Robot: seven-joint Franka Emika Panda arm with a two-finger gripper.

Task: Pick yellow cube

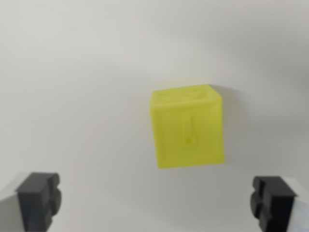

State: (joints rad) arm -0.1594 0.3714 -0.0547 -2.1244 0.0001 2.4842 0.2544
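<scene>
- The yellow cube (187, 126) sits on the plain white table (72, 72), a little toward the wrist view's right of centre and above the line between the two fingertips.
- It is turned slightly, so one broad face and a narrow strip of another face show; the broad face carries a small raised or moulded mark, too blurred to read.
- It looks like a small solid or printed plastic block: probably light, stiff, and not fragile, so a firm squeeze should not deform it.
- The faces look smooth and a touch glossy, so they may be slightly slippery against hard pads; a squarely centred grip matters more than force.
- The best hold, in my judgement, is across two opposite flat sides, at mid-height, with the pads flat on the faces and not on the edges or corners.
- Because the cube is rotated a little relative to the finger line, a small wrist turn would likely be needed to meet those faces flush.
- The hand (157, 200) is spread wide and holds nothing: one dark fingertip (38, 198) sits at the lower left of the wrist view and the other at the lower right, both well apart from the cube.
- Nothing else lies on the table within view.
</scene>
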